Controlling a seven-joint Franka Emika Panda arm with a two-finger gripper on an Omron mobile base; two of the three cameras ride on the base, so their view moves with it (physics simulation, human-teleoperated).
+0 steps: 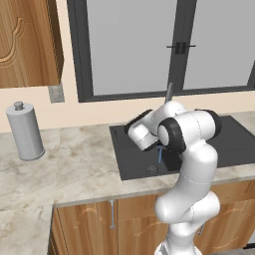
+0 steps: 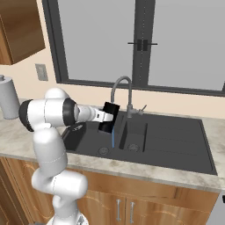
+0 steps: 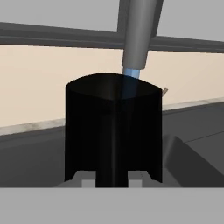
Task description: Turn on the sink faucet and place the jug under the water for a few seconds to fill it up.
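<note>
Hand view: gripper [image 3: 112, 181] clamped on black jug [image 3: 113, 131], upright, directly below sink faucet [image 3: 136, 33] spout; blue water [image 3: 129, 81] entering its mouth; right base view: jug [image 2: 109, 117] over sink [image 2: 176, 140] left basin.

Beige wall [image 1: 99, 112] behind a marble-patterned countertop [image 1: 74, 164]. Large dark-framed window [image 2: 140, 39] above it, panes pale grey (flat, even light). Wooden wall cabinet [image 1: 27, 42] upper left; a grey outlet plate [image 1: 56, 93] just below it. Wooden base cabinets [image 2: 145, 200] with slim metal handles under the counter.
</note>
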